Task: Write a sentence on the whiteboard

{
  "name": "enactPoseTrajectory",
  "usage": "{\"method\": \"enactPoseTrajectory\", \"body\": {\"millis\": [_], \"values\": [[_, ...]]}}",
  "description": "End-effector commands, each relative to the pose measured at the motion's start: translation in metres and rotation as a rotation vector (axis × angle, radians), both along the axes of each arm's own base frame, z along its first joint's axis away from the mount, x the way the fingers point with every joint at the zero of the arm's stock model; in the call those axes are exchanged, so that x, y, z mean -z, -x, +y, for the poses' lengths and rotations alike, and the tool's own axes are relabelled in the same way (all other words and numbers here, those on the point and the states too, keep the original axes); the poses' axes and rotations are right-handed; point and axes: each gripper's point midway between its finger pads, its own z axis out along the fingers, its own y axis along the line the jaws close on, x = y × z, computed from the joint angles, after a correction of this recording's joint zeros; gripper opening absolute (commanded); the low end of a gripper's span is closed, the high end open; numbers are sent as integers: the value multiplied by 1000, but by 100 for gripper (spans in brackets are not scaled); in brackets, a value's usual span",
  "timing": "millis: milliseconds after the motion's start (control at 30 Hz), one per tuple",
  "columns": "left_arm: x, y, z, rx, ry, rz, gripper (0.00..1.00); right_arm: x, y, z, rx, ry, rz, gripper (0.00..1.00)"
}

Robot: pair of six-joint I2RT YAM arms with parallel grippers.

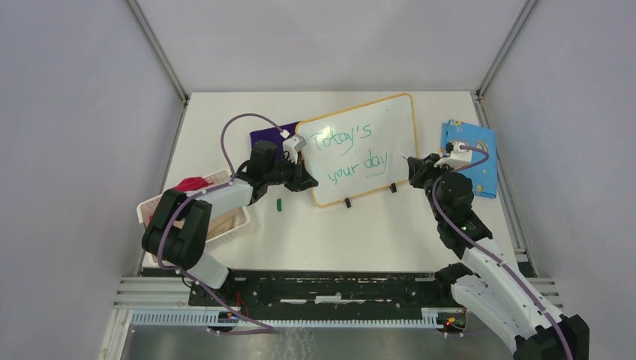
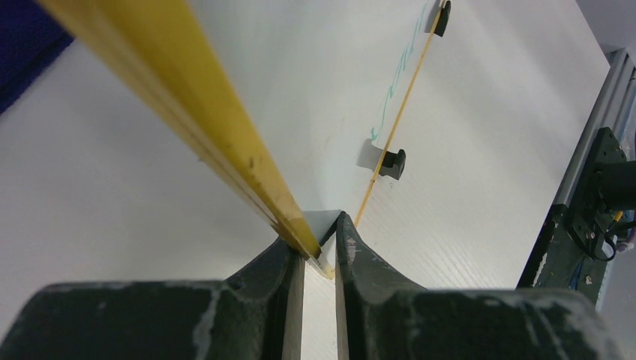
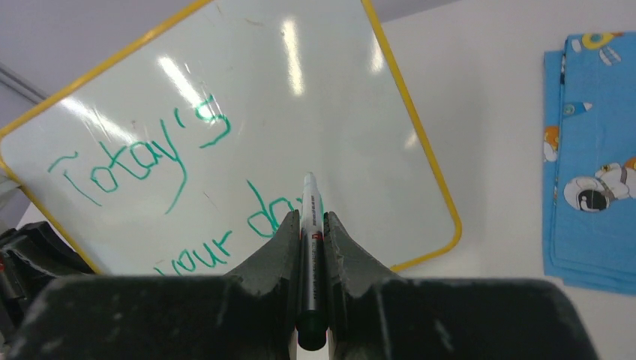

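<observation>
Top external view: pen tip at the end of "day"

At far left sits a white basket (image 1: pixel 150 207) with a red cloth (image 1: pixel 192 183) in it. Next comes the left gripper (image 1: pixel 304 180), its jaws narrow and pinched on the yellow frame at the lower left corner of the whiteboard (image 1: pixel 390 124), steadying it. A small green piece (image 1: pixel 279 204), perhaps a cap, lies on the table just below. The whiteboard stands tilted at mid-table, and the sentence (image 1: pixel 339 140) reads "Totay's your day" in two slanted green lines.

At its right edge, the right gripper (image 1: pixel 418 166) is closed around a pen (image 3: pixel 310 206). The pen's long axis points away from the arm at the board face, tip just right of the last letter. I cannot tell whether the tip touches. The right arm is the nearer one for any finishing stroke. A blue cloth (image 1: pixel 480 161) lies furthest right.
</observation>
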Motion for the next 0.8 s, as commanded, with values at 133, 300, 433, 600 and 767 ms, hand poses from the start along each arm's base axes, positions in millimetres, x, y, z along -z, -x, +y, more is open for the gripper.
{"method": "enactPoseTrajectory", "body": {"millis": [133, 300, 433, 600, 767], "values": [[24, -15, 24, -67, -187, -76, 2, 15, 0, -11, 39, -10, -5, 0], [21, -16, 26, -75, -195, -92, 2, 22, -1, -12, 50, -1, 9, 0], [15, -17, 27, -84, -201, -111, 2, 25, 0, -14, 52, 9, 7, 0], [14, -16, 26, -92, -218, -114, 2, 25, 2, -15, 52, 16, 6, 0], [16, -19, 29, -115, -240, -116, 2, 33, -1, -14, 54, 20, 26, 0]]}}
